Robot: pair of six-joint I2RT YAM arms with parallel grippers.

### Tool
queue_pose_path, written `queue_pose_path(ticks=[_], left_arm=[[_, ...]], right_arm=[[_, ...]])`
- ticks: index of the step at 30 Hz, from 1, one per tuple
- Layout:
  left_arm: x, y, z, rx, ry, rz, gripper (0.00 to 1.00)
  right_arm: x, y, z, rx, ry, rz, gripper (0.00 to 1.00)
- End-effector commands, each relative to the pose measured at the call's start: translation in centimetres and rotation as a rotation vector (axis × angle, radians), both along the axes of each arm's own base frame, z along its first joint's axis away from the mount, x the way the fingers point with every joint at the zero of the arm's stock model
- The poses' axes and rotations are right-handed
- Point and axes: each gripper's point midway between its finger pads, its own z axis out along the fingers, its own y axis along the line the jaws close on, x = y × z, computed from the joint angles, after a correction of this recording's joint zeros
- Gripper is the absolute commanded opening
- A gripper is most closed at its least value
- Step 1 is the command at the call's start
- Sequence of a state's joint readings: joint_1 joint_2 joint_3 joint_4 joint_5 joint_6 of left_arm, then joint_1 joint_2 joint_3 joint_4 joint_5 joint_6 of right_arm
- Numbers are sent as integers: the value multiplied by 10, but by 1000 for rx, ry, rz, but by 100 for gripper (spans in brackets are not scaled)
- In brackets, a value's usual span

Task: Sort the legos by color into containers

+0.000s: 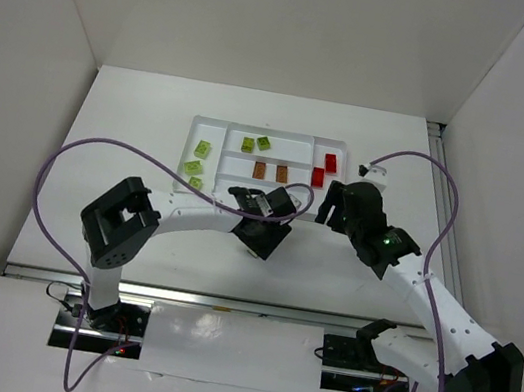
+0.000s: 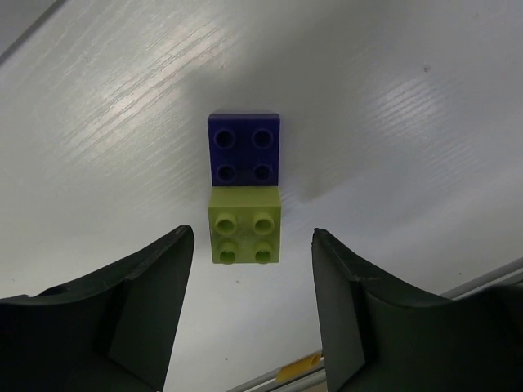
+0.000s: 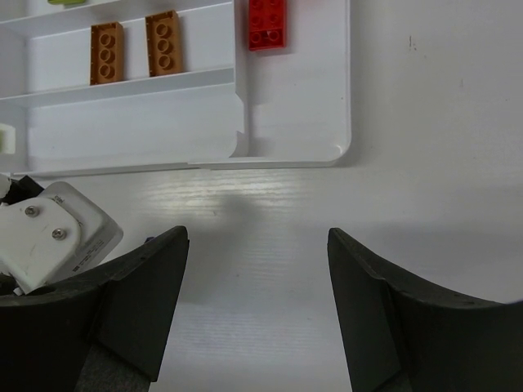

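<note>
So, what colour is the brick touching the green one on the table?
The brick is dark purple, clearest in the left wrist view.

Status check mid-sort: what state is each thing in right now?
Left gripper: open, fingers flanking lime brick, no contact.
Right gripper: open, empty.
Lime brick: on table, studs up, touching purple brick.
Purple brick: on table, studs up.
Orange bricks: two, sorted in one tray compartment.
Red bricks: in tray's end section.
Tray: flat on table.

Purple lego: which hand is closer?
Left. The left hand hangs just above the purple lego and the green lego touching it. The right hand is off by the tray's corner.
</note>
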State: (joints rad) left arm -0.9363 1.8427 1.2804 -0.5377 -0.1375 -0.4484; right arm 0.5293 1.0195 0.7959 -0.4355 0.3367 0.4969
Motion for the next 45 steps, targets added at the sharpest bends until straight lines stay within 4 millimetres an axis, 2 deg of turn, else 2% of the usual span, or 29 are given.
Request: queue_pose_path(ticks=[1, 10, 11, 14, 15, 16, 18, 19, 21, 23, 24, 25, 26, 27, 28, 29, 30, 31, 32, 33, 34, 35, 36, 41, 45], left_arm=[[8, -1, -6, 9, -22, 10, 70], [8, 3, -11, 18, -32, 25, 65], [8, 3, -11, 18, -32, 25, 55], [13, 3, -10, 9, -39, 35, 39], [12, 1, -6, -5, -38, 31, 30], [14, 7, -9, 3, -33, 43, 25], [18, 10, 1, -29, -24, 58, 17], [23, 17, 5, -33, -20, 69, 9], [32, 20, 27, -107, -18, 82, 0], [30, 17, 47, -208, 21, 43, 0], [30, 17, 67, -277, 19, 36, 0], [40, 22, 79, -333, 18, 44, 0], [40, 22, 91, -391, 28, 23, 0], [34, 13, 109, -496, 64, -29, 0], [35, 13, 123, -554, 63, -47, 0], [31, 17, 141, -643, 84, -79, 0], [30, 18, 151, -694, 83, -112, 0], [40, 23, 163, -756, 52, -124, 0], [38, 25, 175, -810, 48, -152, 0], [26, 24, 182, -882, 101, -199, 0], [26, 25, 186, -918, 110, -213, 0], [30, 27, 197, -962, 74, -238, 0], [17, 26, 201, -1008, 116, -269, 0], [11, 27, 220, -1096, 124, -343, 0], [3, 27, 230, -1123, 123, -398, 0]], right_arm=[[4, -2, 9, 8, -19, -17, 76], [6, -2, 8, 4, -22, -24, 76], [7, -2, 12, 8, -30, -24, 76], [7, -3, 15, 8, -41, -32, 76], [7, -4, 17, 13, -49, -32, 76], [5, -5, 18, 13, -49, -32, 76], [6, -4, 27, 25, -68, -32, 76], [4, -6, 28, 26, -71, -32, 76], [5, -3, 40, 46, -95, -25, 76], [3, 0, 43, 58, -90, -7, 76], [3, 3, 47, 58, -95, 13, 76], [-1, 10, 48, 78, -91, 57, 76], [0, 16, 52, 96, -104, 88, 76], [-1, 22, 58, 130, -118, 108, 76], [-4, 30, 58, 161, -123, 150, 76], [-11, 54, 66, 255, -162, 272, 78], [-16, 67, 73, 318, -180, 337, 80], [-22, 79, 81, 372, -203, 405, 82], [-30, 99, 100, 453, -255, 521, 85], [-34, 106, 107, 504, -266, 556, 89], [-34, 111, 111, 529, -272, 576, 96], [-36, 121, 120, 572, -301, 634, 98], [-37, 125, 126, 608, -308, 648, 99], [-39, 144, 145, 707, -355, 755, 99], [-31, 152, 137, 732, -331, 776, 99]])
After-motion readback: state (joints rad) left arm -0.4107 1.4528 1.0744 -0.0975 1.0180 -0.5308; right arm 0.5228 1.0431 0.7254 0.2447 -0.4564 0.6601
